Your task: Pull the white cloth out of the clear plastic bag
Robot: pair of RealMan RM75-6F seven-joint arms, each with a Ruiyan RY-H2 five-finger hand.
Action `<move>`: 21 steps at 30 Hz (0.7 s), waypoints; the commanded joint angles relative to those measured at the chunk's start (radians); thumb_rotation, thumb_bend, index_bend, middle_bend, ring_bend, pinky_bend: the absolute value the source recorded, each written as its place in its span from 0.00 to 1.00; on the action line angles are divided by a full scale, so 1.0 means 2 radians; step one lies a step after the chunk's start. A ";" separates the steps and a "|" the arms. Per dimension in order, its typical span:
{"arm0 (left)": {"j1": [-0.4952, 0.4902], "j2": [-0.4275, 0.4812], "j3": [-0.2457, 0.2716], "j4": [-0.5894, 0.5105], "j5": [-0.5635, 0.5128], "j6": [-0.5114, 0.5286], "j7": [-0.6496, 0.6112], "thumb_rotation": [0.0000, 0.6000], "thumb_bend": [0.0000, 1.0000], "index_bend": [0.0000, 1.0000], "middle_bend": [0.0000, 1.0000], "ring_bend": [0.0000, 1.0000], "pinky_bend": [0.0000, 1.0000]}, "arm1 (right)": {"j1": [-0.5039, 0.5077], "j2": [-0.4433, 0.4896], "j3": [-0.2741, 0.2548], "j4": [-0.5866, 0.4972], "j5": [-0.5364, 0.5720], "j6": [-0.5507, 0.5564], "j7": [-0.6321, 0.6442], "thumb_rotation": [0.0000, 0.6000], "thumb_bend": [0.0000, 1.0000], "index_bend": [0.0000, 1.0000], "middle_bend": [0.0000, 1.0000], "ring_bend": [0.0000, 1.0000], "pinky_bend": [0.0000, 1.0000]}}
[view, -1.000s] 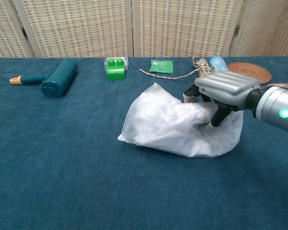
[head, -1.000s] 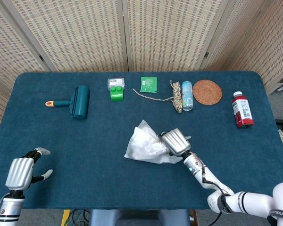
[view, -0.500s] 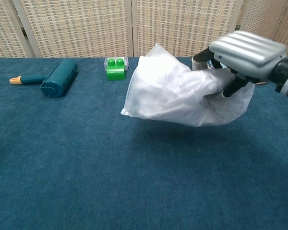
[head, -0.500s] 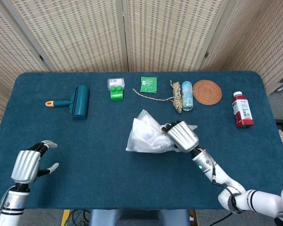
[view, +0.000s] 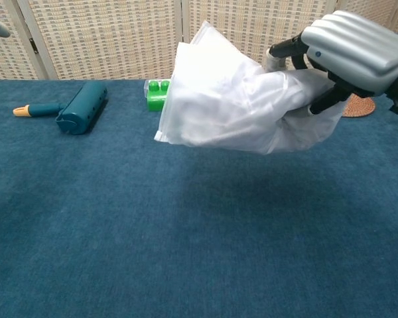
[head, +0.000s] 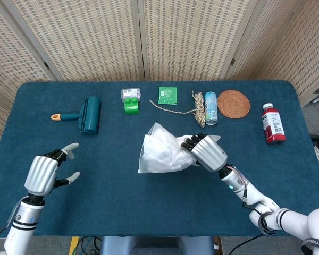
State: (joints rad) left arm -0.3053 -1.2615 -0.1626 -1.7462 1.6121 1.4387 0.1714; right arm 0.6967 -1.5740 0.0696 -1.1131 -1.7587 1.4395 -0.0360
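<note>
Left hand: we see it raised over the near left of the table, fingers apart and holding nothing; it has come up and moved right toward the middle over the last second
Clear plastic bag: we have lifted it off the table since a second ago; it now hangs in the air near the middle, its free end pointing left
White cloth: we judge it still wholly inside the bag, bunched toward the held end, so the pull is not yet begun
Right hand: its fingers are closed on the bag's right end, the bag spreading leftward from them
Meaning: we think the bag is now offered up for the left hand
</note>
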 commanded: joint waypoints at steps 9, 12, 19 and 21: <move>-0.046 -0.016 -0.025 -0.007 0.006 -0.024 0.011 1.00 0.05 0.24 0.70 0.66 0.83 | 0.006 -0.012 0.004 0.025 -0.030 0.046 0.038 1.00 0.63 0.55 0.66 0.63 0.71; -0.055 -0.021 -0.028 -0.006 0.008 -0.026 0.015 1.00 0.05 0.26 0.79 0.72 0.87 | 0.007 -0.012 0.006 0.025 -0.033 0.053 0.041 1.00 0.64 0.55 0.66 0.63 0.71; -0.065 -0.019 -0.026 -0.006 0.009 -0.030 0.016 1.00 0.05 0.32 0.92 0.80 0.93 | 0.009 -0.009 0.010 0.024 -0.037 0.066 0.043 1.00 0.64 0.55 0.66 0.63 0.71; -0.067 -0.017 -0.024 -0.008 0.009 -0.032 0.017 1.00 0.05 0.33 0.94 0.81 0.93 | 0.011 -0.010 0.012 0.026 -0.039 0.071 0.042 1.00 0.64 0.55 0.66 0.63 0.71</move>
State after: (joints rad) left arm -0.4387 -1.2960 -0.2121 -1.7624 1.6310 1.3757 0.2056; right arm 0.7165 -1.5930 0.0925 -1.0634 -1.8349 1.5793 0.0491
